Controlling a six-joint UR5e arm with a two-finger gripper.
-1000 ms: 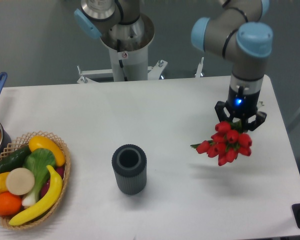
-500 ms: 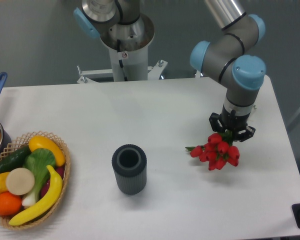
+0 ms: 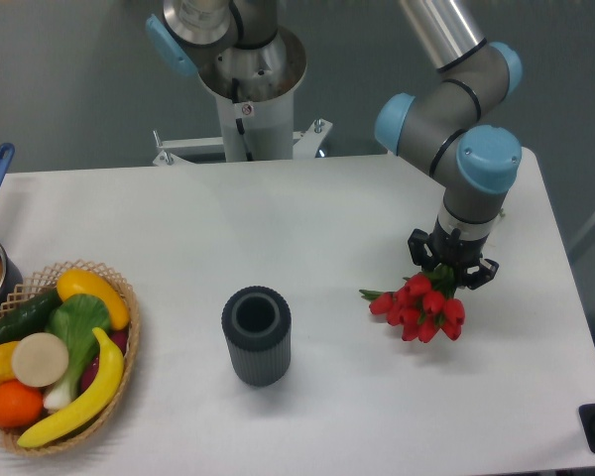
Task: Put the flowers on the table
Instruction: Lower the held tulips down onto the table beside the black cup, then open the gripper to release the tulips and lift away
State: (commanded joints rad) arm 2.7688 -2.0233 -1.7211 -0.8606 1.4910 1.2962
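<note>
Flowers (image 3: pixel 418 309) hang just under hand (image 3: pixel 450 269), which grips stems, low over table (image 3: pixel 307 228).

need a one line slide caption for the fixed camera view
UR5e gripper holds a bunch of red tulips low over the white table, right of a dark ribbed vase and fruit basket.

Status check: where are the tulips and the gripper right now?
Gripper shut on flowers, low over right side of table. Touchdown unclear. Vase well left, not in the way.
</note>
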